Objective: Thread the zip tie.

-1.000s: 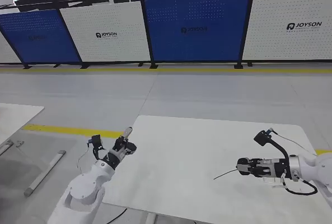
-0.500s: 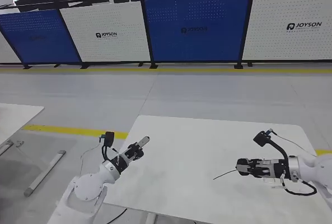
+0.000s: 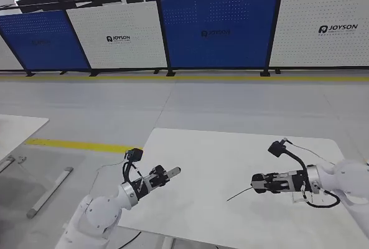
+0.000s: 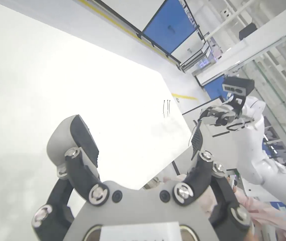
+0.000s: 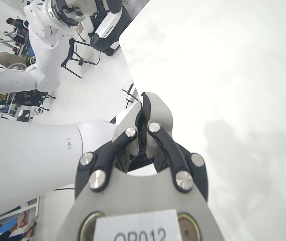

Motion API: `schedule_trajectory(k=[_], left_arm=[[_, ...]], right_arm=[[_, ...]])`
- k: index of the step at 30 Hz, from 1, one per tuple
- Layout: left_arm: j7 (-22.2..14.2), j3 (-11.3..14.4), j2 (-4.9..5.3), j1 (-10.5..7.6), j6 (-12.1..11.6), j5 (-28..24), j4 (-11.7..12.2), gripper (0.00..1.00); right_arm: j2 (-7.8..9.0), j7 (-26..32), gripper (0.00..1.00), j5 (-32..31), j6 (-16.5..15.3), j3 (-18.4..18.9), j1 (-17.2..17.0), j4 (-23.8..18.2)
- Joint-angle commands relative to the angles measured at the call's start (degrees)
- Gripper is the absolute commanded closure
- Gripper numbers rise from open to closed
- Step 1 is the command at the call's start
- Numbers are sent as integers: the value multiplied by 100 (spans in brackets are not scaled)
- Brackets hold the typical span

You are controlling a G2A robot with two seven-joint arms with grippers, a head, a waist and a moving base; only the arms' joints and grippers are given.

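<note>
Threading looks unstarted (the 2 arms are well apart): right gripper (image 3: 255, 182) pinches the zip tie (image 3: 239, 194) by 1 end above the table (image 3: 234, 149), tail sticking out free, left gripper (image 3: 173, 170) spread and empty

logos (image 3: 338, 28) on wall panels (image 3: 308, 46); printed label (image 5: 137, 227) on right end effector (image 5: 143, 102)

Left gripper (image 4: 139, 127), fingers wide apart; right gripper (image 5: 143, 101), fingers tight together; arms well apart.
</note>
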Motion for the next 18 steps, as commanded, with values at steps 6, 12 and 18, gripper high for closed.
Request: schedule_trajectory(k=[6, 12, 18], left_arm=[[186, 149, -14, -110, 47, 52, 92, 0], [186, 149, -14, -110, 47, 52, 92, 0], [186, 149, -14, -110, 47, 52, 92, 0]], right_arm=[[-10, -3, 100, -1, 21, -20, 28, 19], [-11, -67, 100, -31, 59, -28, -9, 24], [-47, -1075, 100, -624, 719, -48, -213, -23]])
